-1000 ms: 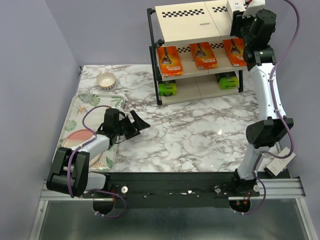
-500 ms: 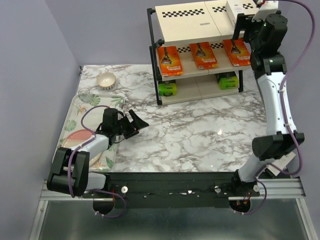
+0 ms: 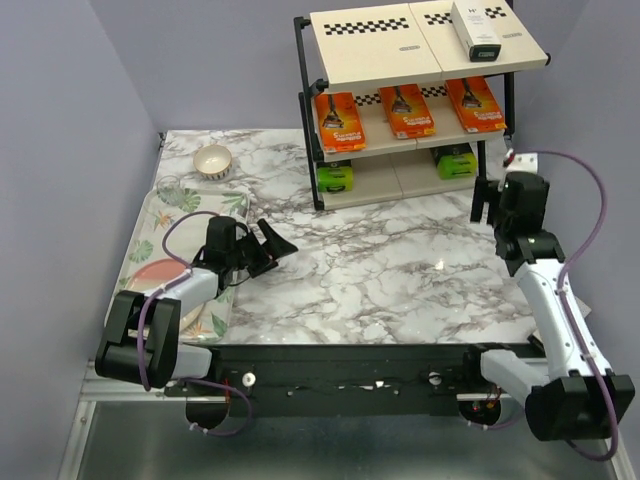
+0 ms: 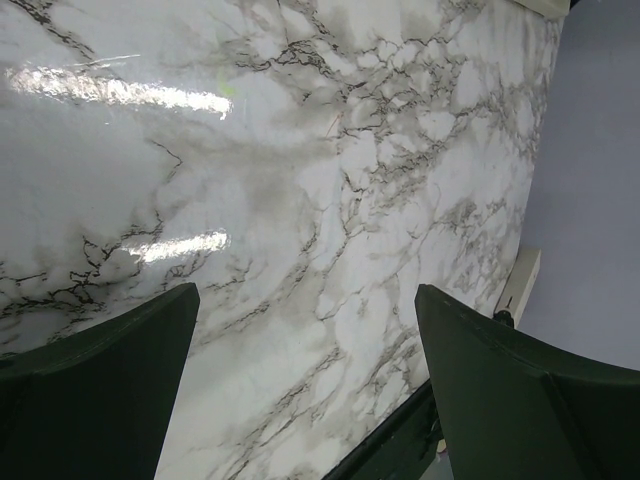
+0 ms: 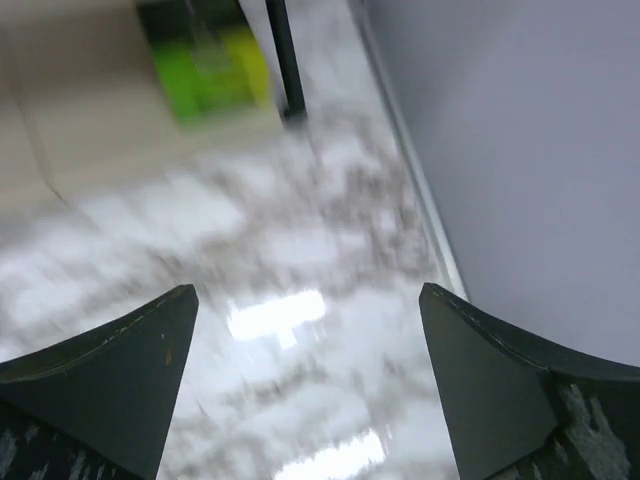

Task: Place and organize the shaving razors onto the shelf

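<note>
The shelf stands at the back of the marble table. A slim white razor box lies on its top board at the right end. Three orange razor packs lie side by side on the middle board. Two black and lime-green packs lie on the bottom board; one of them shows blurred in the right wrist view. My right gripper hangs open and empty in front of the shelf's right end. At the left, my left gripper rests low over bare marble, open and empty.
A floral tray with a pink plate lies along the left edge, under the left arm. A small bowl sits at the back left. The shelf's black leg and the purple right wall are close to my right gripper.
My right arm has dropped from the shelf's top board to well above the table in front of the shelf, leaving the white box on top. The left arm has stayed still.
</note>
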Available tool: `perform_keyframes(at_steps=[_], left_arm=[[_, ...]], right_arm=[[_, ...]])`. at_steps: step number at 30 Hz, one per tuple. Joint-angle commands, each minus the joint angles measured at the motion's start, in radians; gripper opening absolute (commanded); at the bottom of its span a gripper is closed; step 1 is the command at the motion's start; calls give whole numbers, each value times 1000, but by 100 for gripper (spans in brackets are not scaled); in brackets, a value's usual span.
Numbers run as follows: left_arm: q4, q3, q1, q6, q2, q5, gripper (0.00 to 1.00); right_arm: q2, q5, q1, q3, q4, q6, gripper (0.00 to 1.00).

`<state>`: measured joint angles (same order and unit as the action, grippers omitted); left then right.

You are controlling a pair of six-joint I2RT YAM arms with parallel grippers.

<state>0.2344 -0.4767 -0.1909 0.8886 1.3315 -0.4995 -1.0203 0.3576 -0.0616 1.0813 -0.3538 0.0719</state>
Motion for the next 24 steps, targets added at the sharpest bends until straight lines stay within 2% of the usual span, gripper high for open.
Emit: perform_keyframes(at_steps=[1, 3, 6, 11, 18, 24], left_arm=[[-32, -17, 5, 9, 3, 23, 98], [-37, -17, 5, 9, 6, 22, 98], [-37, -11, 5, 12, 14, 24, 98], [-41, -28, 5, 10, 29, 27, 98], [-30, -28, 15, 7, 31, 45, 98], [-41, -25, 22, 9, 49, 45, 98]], right_arm=[[-26, 116, 169, -242, -244, 2, 100], [-56, 83, 323, -239, -249, 14, 96], [-168, 78, 419, -212, -281, 60, 96], [-265, 115, 522, -233, -293, 188, 99], [-313, 118, 758, -323, -324, 282, 100], [-431, 29, 824, -324, -286, 292, 100]])
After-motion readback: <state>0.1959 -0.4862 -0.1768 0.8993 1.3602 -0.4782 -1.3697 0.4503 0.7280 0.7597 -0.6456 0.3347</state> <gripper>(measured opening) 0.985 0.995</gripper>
